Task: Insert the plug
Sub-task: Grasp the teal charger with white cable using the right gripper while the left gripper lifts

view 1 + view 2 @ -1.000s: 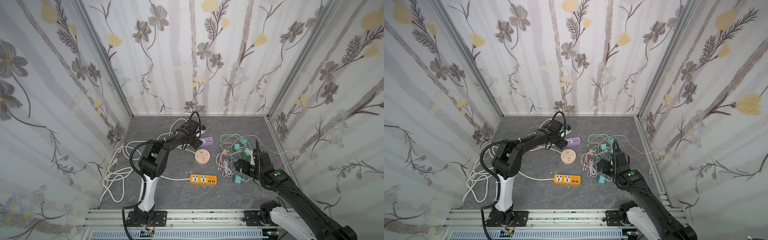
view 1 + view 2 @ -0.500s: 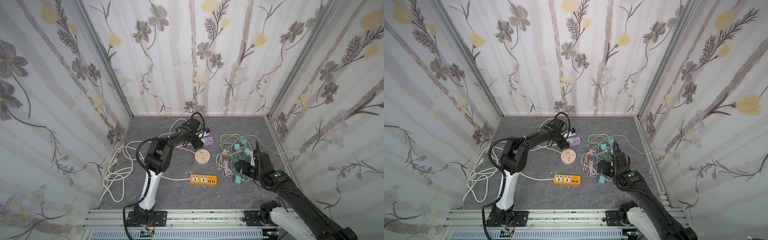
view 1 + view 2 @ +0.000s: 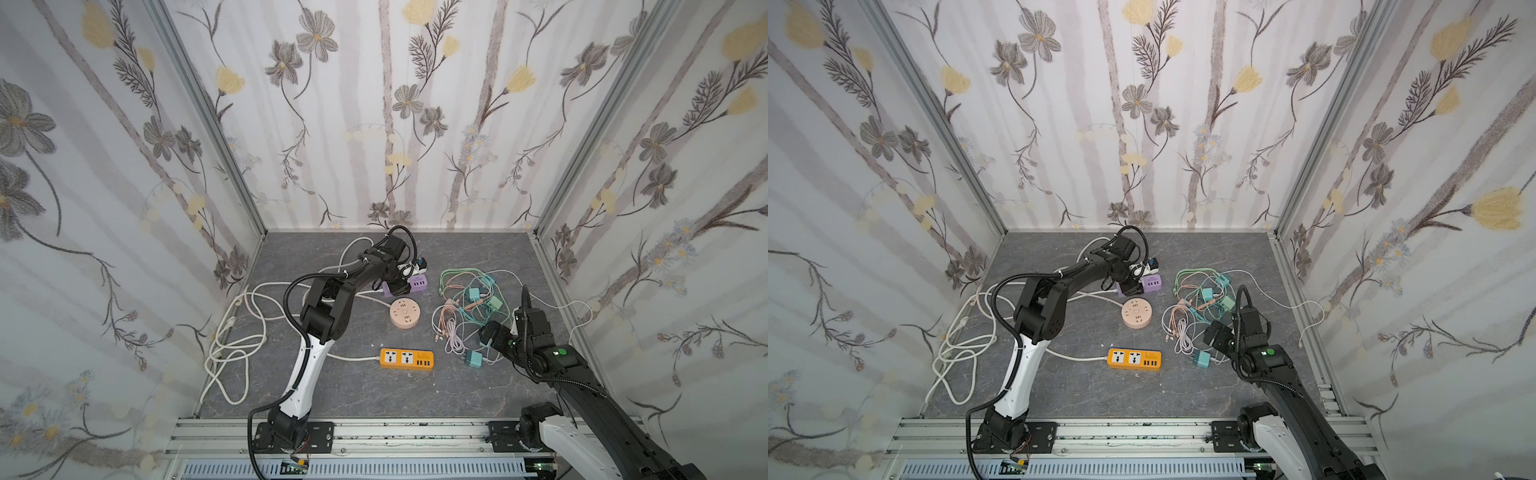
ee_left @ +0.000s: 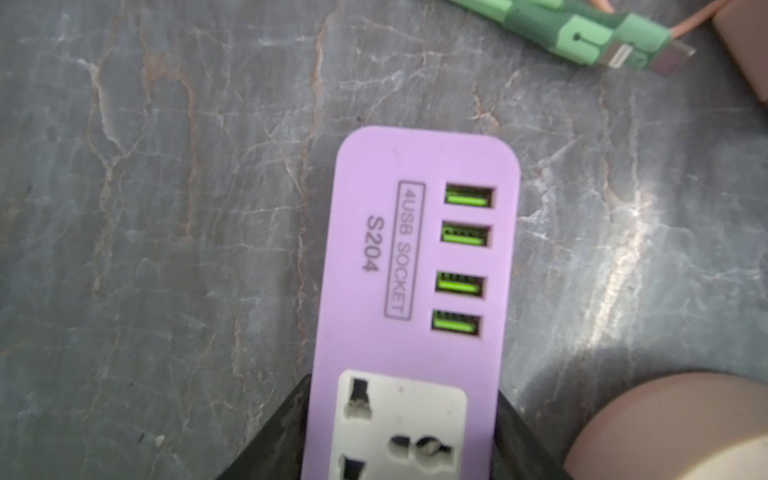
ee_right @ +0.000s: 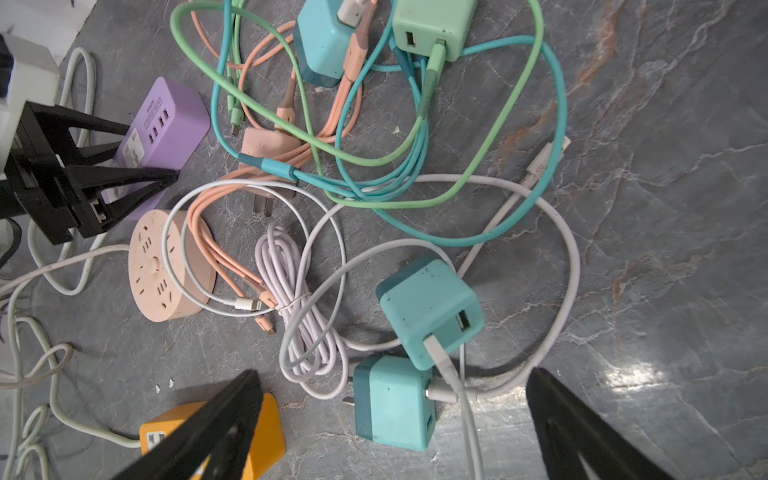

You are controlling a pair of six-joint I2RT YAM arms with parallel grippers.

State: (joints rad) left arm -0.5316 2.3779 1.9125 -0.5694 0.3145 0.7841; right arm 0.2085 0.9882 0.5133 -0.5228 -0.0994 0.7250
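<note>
Orange plastic, the rectangular power strip (image 3: 406,359) lies nearest on the grey marbled tabletop (image 3: 374,395), its white lead running off left. Just right of it the right gripper (image 5: 393,371) hangs with its claw released, jaws wide and empty, over a teal cube charger (image 5: 392,403). I judge the teal cube just behind this one to be the plug to insert. It lies with a white cable in its port. Take it across its flat sides, clear of that cable, so the prongs stay free and square. Farther in sits a round pink socket puck (image 3: 405,313), beside a tangle of green, teal and peach cables (image 3: 465,291). Farthest, the left gripper (image 4: 403,386) straddles a lilac plastic strip with four green USB ports (image 4: 415,249), one jaw close against each long side by its white universal outlet (image 4: 399,424). Whether it is clenched on the strip or only flanking it, I cannot tell. It should pin the strip flat before the plug comes down
</note>
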